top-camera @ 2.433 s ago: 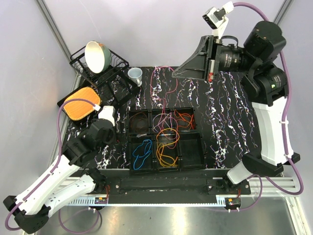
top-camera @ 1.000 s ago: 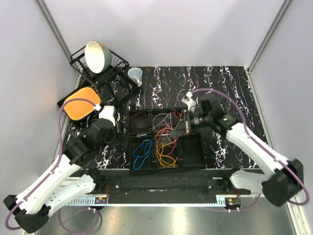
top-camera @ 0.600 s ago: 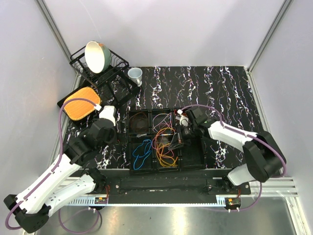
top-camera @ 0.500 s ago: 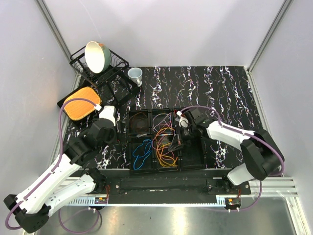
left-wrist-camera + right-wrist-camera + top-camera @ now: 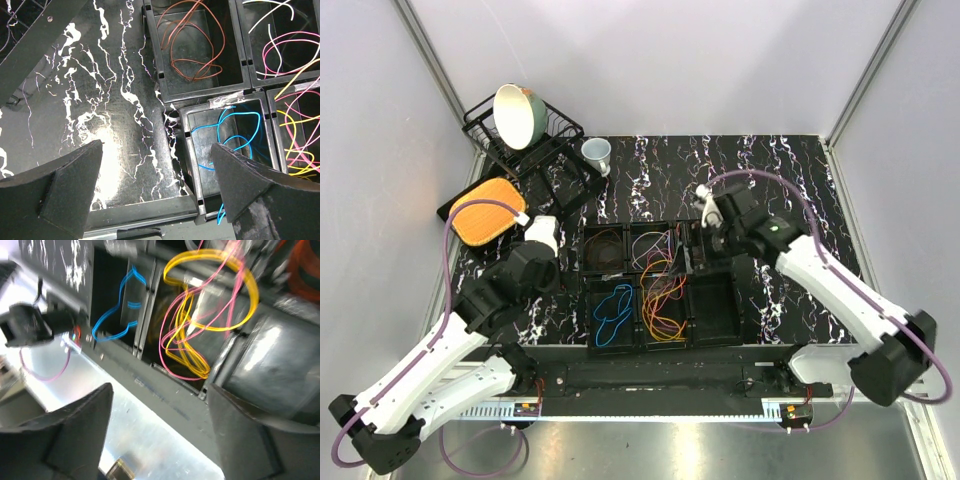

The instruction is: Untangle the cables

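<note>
The cables lie in a black six-compartment tray (image 5: 685,318). A blue cable (image 5: 612,308) (image 5: 235,135) is in the front left compartment, and yellow and pink loops (image 5: 660,305) (image 5: 200,330) in the front middle. A brown cable (image 5: 187,47) lies in the back left, with white and pink strands (image 5: 653,245) in the back middle. My right gripper (image 5: 696,255) (image 5: 160,425) hangs open and empty over the tray's right side, in a blurred wrist view. My left gripper (image 5: 545,275) (image 5: 157,185) is open above the bare table left of the tray.
A dish rack (image 5: 555,140) holding a bowl (image 5: 518,113) stands at the back left. A small cup (image 5: 597,152) is beside it, and an orange pad (image 5: 488,222) lies on a black board. The front right compartment (image 5: 713,310) holds nothing.
My right gripper was shut; it dipped to the front middle compartment, opened and pulled back up to the right. The pink and yellow loops now lie there. The left arm is still.
</note>
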`<state>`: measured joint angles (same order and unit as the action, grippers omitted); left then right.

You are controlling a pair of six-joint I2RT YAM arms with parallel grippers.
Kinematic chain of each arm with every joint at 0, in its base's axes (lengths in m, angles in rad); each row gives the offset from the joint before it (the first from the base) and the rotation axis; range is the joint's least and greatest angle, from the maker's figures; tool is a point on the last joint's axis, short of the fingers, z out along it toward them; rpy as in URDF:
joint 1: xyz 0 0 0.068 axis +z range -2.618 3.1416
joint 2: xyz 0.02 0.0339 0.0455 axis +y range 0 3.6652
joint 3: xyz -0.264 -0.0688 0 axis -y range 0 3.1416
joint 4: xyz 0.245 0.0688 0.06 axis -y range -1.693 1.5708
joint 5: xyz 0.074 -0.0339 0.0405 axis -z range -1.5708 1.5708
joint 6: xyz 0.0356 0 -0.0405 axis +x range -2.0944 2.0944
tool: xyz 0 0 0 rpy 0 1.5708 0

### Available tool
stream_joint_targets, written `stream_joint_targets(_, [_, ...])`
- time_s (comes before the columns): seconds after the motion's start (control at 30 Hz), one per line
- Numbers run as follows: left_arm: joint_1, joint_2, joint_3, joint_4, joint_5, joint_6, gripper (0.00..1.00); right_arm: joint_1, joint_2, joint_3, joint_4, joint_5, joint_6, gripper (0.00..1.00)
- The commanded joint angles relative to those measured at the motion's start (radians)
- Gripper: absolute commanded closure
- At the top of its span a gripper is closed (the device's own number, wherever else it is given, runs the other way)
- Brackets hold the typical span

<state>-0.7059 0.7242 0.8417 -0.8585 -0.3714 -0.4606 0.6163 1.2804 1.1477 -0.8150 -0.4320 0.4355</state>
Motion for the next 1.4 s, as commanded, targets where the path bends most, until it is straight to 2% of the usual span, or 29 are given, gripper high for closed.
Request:
stream_joint_targets(0.0, [0.003, 0.006, 0.005, 0.045, -0.012, 0.005, 0.07, 0.002, -0.075, 0.118, -0.139, 0.248, -0.06, 0.14])
stream_joint_targets(0.13, [0.005, 0.007, 0.005, 0.045, -0.018, 0.008, 0.06, -0.001, -0.118, 0.126, -0.05, 0.459, -0.014, 0.11])
stream_joint_targets(0.17, [0.005, 0.007, 0.004, 0.046, -0.021, 0.008, 0.06, -0.001, -0.13, 0.122, -0.02, 0.607, -0.001, 0.05])
stream_joint_targets(0.23, [0.006, 0.007, 0.003, 0.044, -0.029, 0.008, 0.06, -0.001, -0.148, 0.08, 0.084, 0.773, 0.032, 0.03])
stream_joint_targets(0.27, [0.006, 0.006, 0.003, 0.045, -0.031, 0.007, 0.06, -0.003, -0.148, 0.055, 0.138, 0.798, 0.023, 0.03])
stream_joint_targets(0.3, [0.009, 0.004, 0.003, 0.046, -0.032, 0.01, 0.06, -0.001, -0.15, -0.015, 0.184, 0.821, 0.02, 0.13])
stream_joint_targets(0.33, [0.011, 0.006, 0.003, 0.044, -0.032, 0.008, 0.05, 0.0, -0.159, -0.064, 0.333, 0.872, 0.014, 0.23])
stream_joint_targets(0.37, [0.013, 0.004, 0.005, 0.044, -0.032, 0.008, 0.05, -0.001, -0.165, -0.106, 0.412, 0.897, -0.016, 0.23])
stream_joint_targets(0.43, [0.014, 0.0, 0.002, 0.042, -0.038, 0.008, 0.05, -0.006, -0.19, -0.187, 0.575, 1.001, -0.098, 0.17])
stream_joint_targets(0.5, [0.014, -0.008, 0.002, 0.042, -0.05, 0.002, 0.05, -0.026, -0.208, -0.241, 0.652, 1.083, -0.177, 0.04])
stream_joint_targets(0.53, [0.014, -0.009, 0.0, 0.041, -0.054, 0.0, 0.05, -0.042, -0.217, -0.264, 0.745, 1.128, -0.217, 0.0])
stream_joint_targets(0.6, [0.014, -0.016, -0.001, 0.041, -0.057, -0.001, 0.04, -0.143, -0.21, -0.307, 0.807, 1.113, -0.291, 0.0])
stream_joint_targets(0.7, [0.014, -0.005, -0.001, 0.041, -0.06, 0.002, 0.04, -0.316, -0.167, -0.324, 0.847, 1.004, -0.235, 0.0])
stream_joint_targets(0.8, [0.016, 0.004, 0.0, 0.032, -0.072, -0.004, 0.04, -0.392, -0.098, -0.354, 0.892, 1.0, -0.268, 0.0])
stream_joint_targets(0.87, [0.016, -0.002, 0.002, 0.027, -0.077, -0.012, 0.04, -0.415, -0.046, -0.387, 0.977, 0.989, -0.34, 0.0])
stream_joint_targets(0.97, [0.016, -0.016, 0.0, 0.029, -0.077, -0.013, 0.03, -0.478, 0.006, -0.492, 1.111, 0.931, -0.35, 0.0])
stream_joint_targets(1.0, [0.016, -0.017, -0.001, 0.027, -0.078, -0.013, 0.03, -0.49, 0.035, -0.518, 1.204, 0.902, -0.348, 0.0])
stream_joint_targets(1.17, [0.016, -0.019, 0.0, 0.03, -0.069, -0.013, 0.03, -0.57, 0.158, -0.612, 1.39, 0.882, -0.38, 0.0])
stream_joint_targets(1.23, [0.014, -0.019, 0.0, 0.03, -0.069, -0.013, 0.03, -0.593, 0.191, -0.589, 1.397, 0.871, -0.367, 0.0])
stream_joint_targets(1.37, [0.014, -0.016, 0.0, 0.03, -0.063, -0.013, 0.03, -0.647, 0.255, -0.598, 1.532, 0.787, -0.328, 0.0])
